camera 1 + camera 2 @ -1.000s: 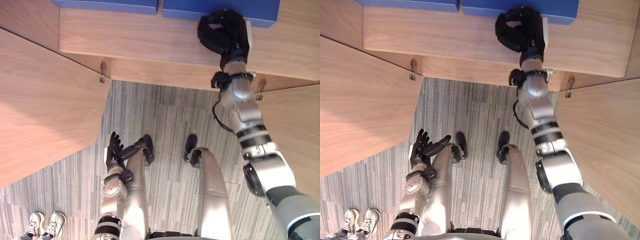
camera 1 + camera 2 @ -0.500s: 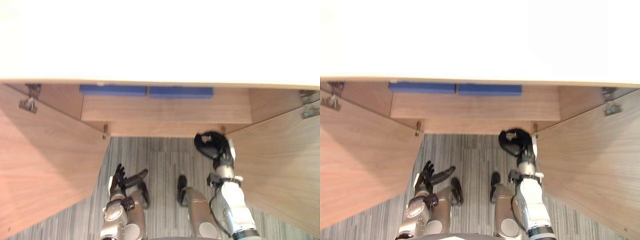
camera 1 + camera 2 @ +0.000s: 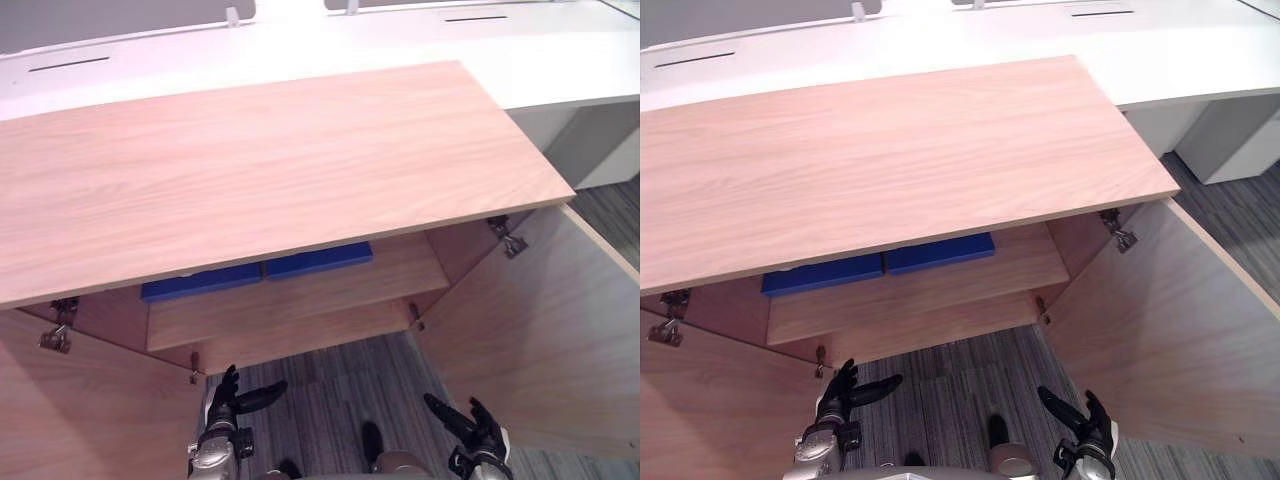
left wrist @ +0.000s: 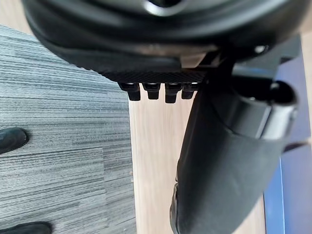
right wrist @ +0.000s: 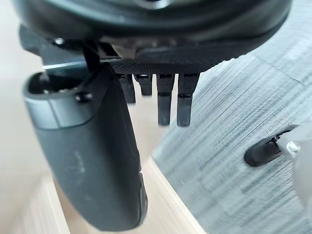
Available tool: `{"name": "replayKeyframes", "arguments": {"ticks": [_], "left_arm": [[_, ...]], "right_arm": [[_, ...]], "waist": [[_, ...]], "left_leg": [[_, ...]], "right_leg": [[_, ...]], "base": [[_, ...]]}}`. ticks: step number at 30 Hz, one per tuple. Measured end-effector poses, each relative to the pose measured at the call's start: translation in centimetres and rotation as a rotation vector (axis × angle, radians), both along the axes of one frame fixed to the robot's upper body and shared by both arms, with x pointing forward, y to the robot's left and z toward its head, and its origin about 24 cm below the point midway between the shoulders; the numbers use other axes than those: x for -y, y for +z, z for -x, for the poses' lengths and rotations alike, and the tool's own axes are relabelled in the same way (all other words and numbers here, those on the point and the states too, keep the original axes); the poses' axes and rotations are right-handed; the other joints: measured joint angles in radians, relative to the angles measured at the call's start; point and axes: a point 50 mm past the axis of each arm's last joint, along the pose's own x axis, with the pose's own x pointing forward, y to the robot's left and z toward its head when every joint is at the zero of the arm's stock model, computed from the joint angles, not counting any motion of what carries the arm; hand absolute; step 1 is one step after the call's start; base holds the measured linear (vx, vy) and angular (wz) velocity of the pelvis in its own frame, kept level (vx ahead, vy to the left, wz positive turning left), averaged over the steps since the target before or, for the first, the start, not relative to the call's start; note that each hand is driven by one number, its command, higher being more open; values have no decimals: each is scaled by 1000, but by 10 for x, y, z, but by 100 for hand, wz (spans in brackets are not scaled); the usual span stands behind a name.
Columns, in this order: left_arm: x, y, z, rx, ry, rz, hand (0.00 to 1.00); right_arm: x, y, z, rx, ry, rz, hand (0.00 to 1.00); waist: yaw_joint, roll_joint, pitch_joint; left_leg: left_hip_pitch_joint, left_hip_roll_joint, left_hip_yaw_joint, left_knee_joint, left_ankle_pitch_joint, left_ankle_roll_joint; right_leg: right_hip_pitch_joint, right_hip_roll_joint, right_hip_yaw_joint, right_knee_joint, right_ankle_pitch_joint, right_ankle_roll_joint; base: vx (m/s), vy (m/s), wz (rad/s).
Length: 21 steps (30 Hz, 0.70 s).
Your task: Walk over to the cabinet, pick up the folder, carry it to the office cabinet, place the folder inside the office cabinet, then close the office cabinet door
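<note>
1. Over on the far left, the left door [image 3: 70,420] of the cabinet [image 3: 260,170] is standing wide open.
2. Just beside that door, the left hand [image 3: 228,402] is hanging low over the grey carpet floor [image 3: 330,385]. Its fingers are reaching straight out and the thumb is sticking sideways: it is released and carrying nothing.
3. Inside the cabinet, under the wooden top, the left folder [image 3: 200,283] is lying flat on the shelf [image 3: 330,295], blue and untouched.
4. The right folder [image 3: 318,260] is lying flat just beside it, end to end on the same shelf.
5. The right hand [image 3: 478,435] is hovering over the floor with its fingers spread, empty and well apart from both folders.
6. The right door [image 3: 540,330] is standing open, angling outwards.
7. A white bench [image 3: 560,50] is running along behind the cabinet.
</note>
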Motion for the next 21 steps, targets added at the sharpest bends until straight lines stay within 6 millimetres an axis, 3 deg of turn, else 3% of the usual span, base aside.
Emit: {"name": "replayKeyframes", "arguments": {"ticks": [5, 8, 12, 17, 19, 21], "left_arm": [[-2, -8, 25, -67, 49, 12, 100], [-3, -14, 40, -116, 45, 6, 100], [2, -16, 42, -130, -4, 17, 100], [4, -16, 42, -138, -73, 17, 100], [2, -17, 43, -143, -102, 11, 100], [-2, -17, 43, -146, -107, 3, 100]], "right_arm": [[25, 11, 8, 87, -282, 4, 100], [43, 32, -4, 188, -306, 83, 100], [70, 55, -19, 264, -275, 181, 100], [111, 98, -59, 381, -164, 318, 100], [126, 126, -92, 423, -28, 401, 100], [129, 144, -117, 459, 53, 436, 100]], "waist": [[-28, 11, -9], [-48, 19, -14], [-55, 19, -13], [-68, 37, -3], [-79, 55, 8], [-79, 67, 20]], "left_leg": [[42, 0, 128, -3, -8, -9], [61, 4, 192, 1, -23, -21], [62, 8, 261, 23, -48, -48], [40, 9, 300, 48, -62, -56], [25, 6, 308, 59, -65, -52], [17, 6, 310, 68, -65, -42]], "right_leg": [[-36, 29, 149, 3, 32, -2], [-74, 61, 253, 16, 58, -4], [-96, 74, 318, 3, 70, -15], [-123, 75, 344, -16, 96, -23], [-136, 74, 356, -34, 113, -16], [-141, 74, 371, -40, 130, -13]], "base": [[-101, -23, -88], [-85, -60, -107], [-113, -89, -66], [-73, -77, -28], [11, -36, -16], [53, -24, -24]]}}
